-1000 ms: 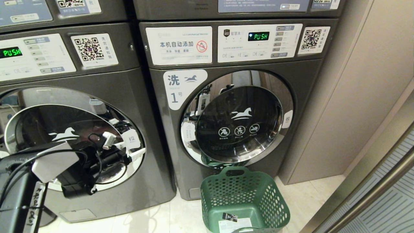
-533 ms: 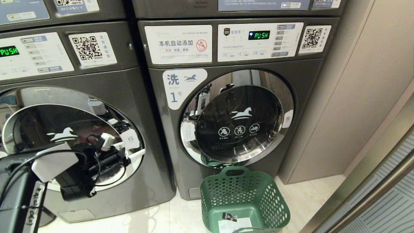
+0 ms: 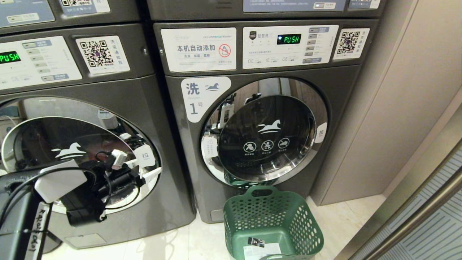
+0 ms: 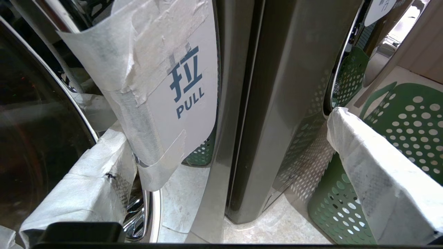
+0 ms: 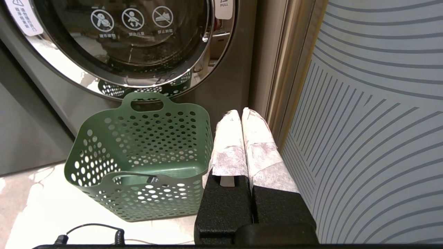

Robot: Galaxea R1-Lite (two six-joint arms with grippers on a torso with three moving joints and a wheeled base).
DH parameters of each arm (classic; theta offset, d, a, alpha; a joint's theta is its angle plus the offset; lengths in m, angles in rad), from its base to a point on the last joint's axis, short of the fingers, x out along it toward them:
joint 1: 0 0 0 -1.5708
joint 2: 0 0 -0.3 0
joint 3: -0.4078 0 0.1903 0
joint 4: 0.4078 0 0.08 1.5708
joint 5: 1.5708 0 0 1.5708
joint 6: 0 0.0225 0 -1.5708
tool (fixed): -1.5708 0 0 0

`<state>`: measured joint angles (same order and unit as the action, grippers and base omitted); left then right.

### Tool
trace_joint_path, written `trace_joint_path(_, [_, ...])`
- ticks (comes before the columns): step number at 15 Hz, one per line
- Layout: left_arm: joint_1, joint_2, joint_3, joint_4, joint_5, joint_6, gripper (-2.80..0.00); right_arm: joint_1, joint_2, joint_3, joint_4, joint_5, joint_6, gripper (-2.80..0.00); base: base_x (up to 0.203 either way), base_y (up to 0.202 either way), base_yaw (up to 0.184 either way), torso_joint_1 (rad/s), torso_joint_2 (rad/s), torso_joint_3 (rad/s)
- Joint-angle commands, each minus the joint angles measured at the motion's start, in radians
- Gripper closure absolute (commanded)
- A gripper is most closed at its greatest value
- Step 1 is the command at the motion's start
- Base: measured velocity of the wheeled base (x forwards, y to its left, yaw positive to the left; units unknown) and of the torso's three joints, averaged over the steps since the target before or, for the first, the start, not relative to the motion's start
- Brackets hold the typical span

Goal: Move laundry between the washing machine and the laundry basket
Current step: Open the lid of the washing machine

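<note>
The washing machine [image 3: 108, 108] stands at the left of the head view, its round glass door [image 3: 72, 144] closed. My left gripper [image 3: 135, 166] is open at the door's right rim. Its tape-wrapped fingers [image 4: 86, 183] sit on either side of the white PULL tab [image 4: 173, 86]. The green laundry basket [image 3: 267, 213] stands empty on the floor before the neighbouring machine, and its perforated wall [image 4: 408, 114] shows past the left gripper [image 4: 225, 128]. My right gripper [image 5: 240, 114] hangs shut next to the basket [image 5: 145, 138]. The laundry is out of view.
The machine numbered 1 [image 3: 260, 137] stands right behind the basket, door closed. A beige wall panel [image 3: 397, 108] and a ribbed sliding panel [image 5: 373, 121] close off the right side. A black cable [image 5: 90, 230] lies on the pale tiled floor [image 3: 162, 245].
The head view has shifted very slightly. My left gripper stays at the door's pull tab, open, with hardly any movement.
</note>
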<state>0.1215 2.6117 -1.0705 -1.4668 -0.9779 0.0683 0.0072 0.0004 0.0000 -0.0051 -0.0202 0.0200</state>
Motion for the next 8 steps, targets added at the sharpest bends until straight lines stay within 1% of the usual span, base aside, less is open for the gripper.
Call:
trace_joint_path(1, [-0.048,-0.005,0.012,-0.01,-0.015,-0.001,-2.8,0.0,0.001,0.0,0.0,0.0,0.0,0.0,0.0,0.0,0.0,0.0,0.0,0.0])
trace_joint_path(5, [-0.041,-0.019,0.053,-0.017,-0.025,-0.001,-2.8,0.0,0.001,0.0,0.0,0.0,0.0,0.0,0.0,0.0,0.0,0.0,0.0,0.0])
trace_joint_path(7, [-0.039,-0.031,0.08,-0.023,-0.048,0.001,-2.8,0.0,0.001,0.0,0.0,0.0,0.0,0.0,0.0,0.0,0.0,0.0,0.0,0.0])
trace_joint_path(8, [-0.037,-0.032,0.083,-0.024,-0.048,-0.001,-2.8,0.0,0.0,0.0,-0.001,-0.001,0.0,0.0,0.0,0.0,0.0,-0.026,-0.01,0.012])
